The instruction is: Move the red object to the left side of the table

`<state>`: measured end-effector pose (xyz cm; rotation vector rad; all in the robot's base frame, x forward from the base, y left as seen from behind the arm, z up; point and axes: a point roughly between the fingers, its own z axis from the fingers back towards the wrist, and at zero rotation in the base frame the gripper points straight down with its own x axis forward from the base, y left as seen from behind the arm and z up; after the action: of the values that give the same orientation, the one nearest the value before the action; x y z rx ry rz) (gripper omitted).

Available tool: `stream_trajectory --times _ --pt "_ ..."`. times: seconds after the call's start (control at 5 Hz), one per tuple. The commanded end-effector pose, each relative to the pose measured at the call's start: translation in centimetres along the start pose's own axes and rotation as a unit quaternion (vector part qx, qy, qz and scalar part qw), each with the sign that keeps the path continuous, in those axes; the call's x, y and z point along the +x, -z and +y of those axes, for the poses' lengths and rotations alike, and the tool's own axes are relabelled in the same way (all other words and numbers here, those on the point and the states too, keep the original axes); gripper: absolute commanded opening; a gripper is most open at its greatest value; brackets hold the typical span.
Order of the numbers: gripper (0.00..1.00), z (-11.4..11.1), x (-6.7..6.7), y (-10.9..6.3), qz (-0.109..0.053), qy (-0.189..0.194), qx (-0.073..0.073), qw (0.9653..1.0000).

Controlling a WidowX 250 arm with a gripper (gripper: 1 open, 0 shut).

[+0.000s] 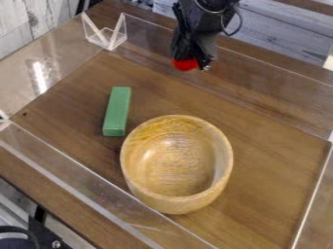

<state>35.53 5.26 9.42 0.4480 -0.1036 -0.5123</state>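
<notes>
Red object — pinched at the tips of the fingers | fingers closed on it — above table

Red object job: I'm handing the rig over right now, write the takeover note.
Gripper: shut on the red object, at the far side of the table, near the back wall.
Green block lies left of centre; wooden bowl sits near the front, empty.
Done: red object picked up.
Left: carry it to the left side, past the block, set it down, release.
</notes>
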Motion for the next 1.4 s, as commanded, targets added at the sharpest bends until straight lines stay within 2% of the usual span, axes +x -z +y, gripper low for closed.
stream_trajectory --times 0.0,0.4,1.0,1.2 --pt "0.00 1.2 0.1 -0.5 -0.015 -0.040 0.009 0.9991" --pt "0.00 1.1 0.0 0.9 -0.013 -0.079 -0.006 0.9968" --pt "0.00 0.5 -0.1 2.6 -0.024 -0.125 -0.038 0.9911" --pt "0.00 1.7 -1.0 1.0 -0.039 -0.144 -0.037 0.9882"
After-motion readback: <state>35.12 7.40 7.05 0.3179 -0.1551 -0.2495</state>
